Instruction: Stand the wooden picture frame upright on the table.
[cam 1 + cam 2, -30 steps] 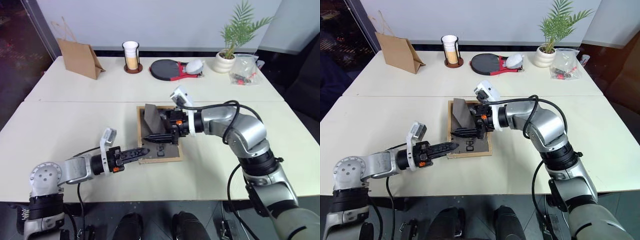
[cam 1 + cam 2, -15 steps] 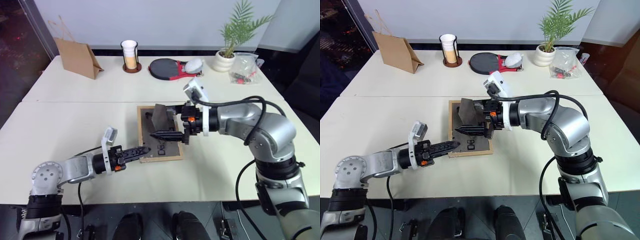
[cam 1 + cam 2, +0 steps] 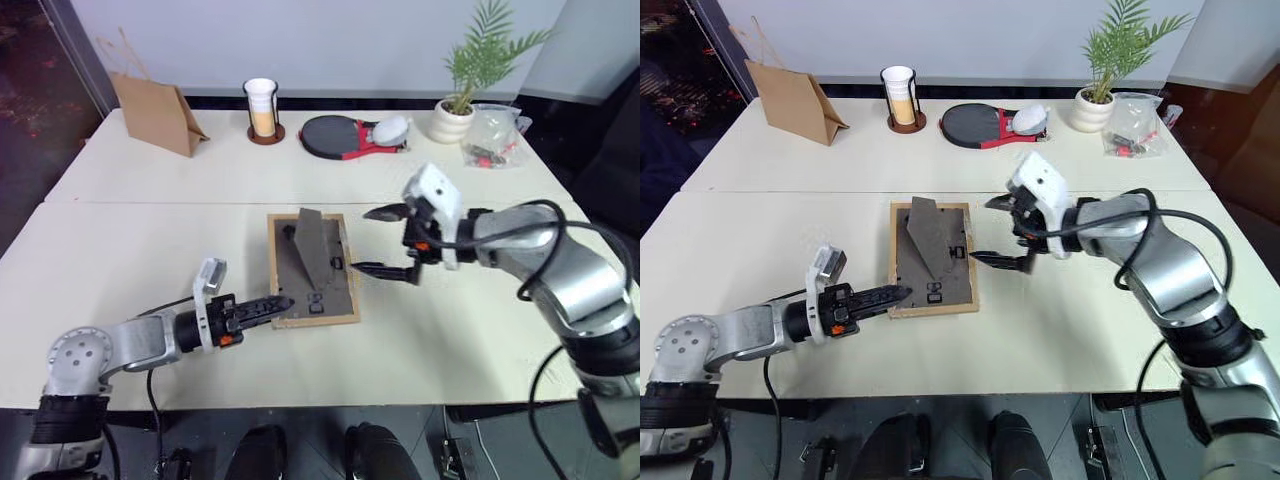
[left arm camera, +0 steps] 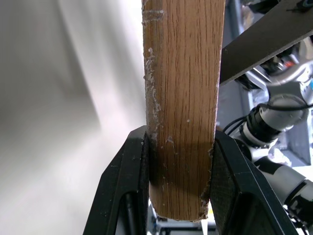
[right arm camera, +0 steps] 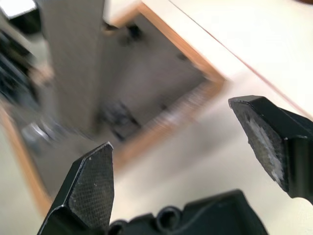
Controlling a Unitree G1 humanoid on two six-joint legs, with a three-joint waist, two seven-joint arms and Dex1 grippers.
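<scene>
1. The wooden picture frame (image 3: 312,272) is held face down above the cream tabletop (image 3: 140,240), its fold-out stand (image 3: 312,243) raised.
2. The left gripper (image 3: 270,306) is clamped on the frame's near-left corner.
3. The right gripper (image 3: 392,243) hovers just beside the frame's right edge, fingers wide apart, holding nothing.

From my head cameras the table (image 3: 120,250) is evenly and brightly lit from overhead, with only soft, short shadows. The far left corner is dark. My right wrist feed is smeared with blur; in the left one, the wooden picture frame (image 4: 182,98) is sharp against a washed-out background.
</scene>
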